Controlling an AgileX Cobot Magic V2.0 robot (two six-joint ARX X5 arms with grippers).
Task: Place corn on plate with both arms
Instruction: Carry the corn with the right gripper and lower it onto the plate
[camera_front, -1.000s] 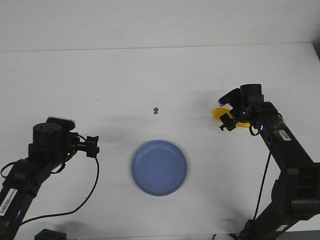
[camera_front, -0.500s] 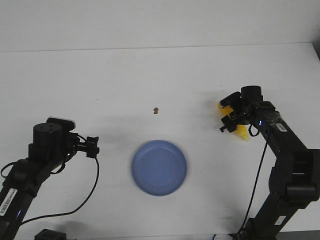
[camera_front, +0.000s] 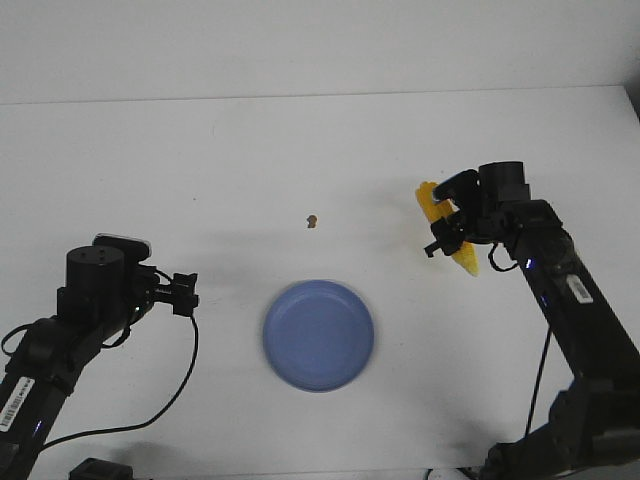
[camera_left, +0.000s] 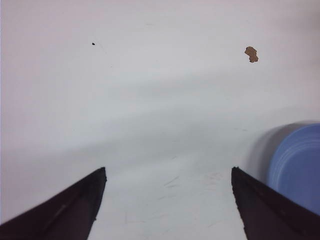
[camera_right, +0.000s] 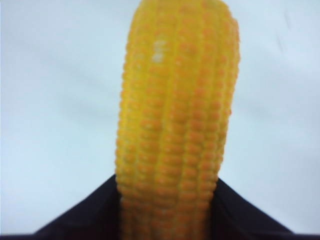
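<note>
My right gripper (camera_front: 450, 232) is shut on the yellow corn (camera_front: 436, 203) and holds it above the table at the right, up and to the right of the plate. The corn (camera_right: 175, 120) fills the right wrist view, clamped between both black fingers (camera_right: 90, 212). The round periwinkle-blue plate (camera_front: 319, 335) lies on the white table in the front middle, with nothing on it. My left gripper (camera_front: 184, 294) is open and empty, hovering left of the plate. In the left wrist view its fingers (camera_left: 75, 210) stand wide apart over bare table, with the plate's rim (camera_left: 295, 170) at one side.
A small brown crumb (camera_front: 313, 220) lies on the table behind the plate; it also shows in the left wrist view (camera_left: 251, 54). The table's far edge meets a pale wall. Black cables hang from both arms near the front edge.
My right gripper has closed on the corn, lifted it off the table and carried it a little left toward the plate. The left arm has not moved.
</note>
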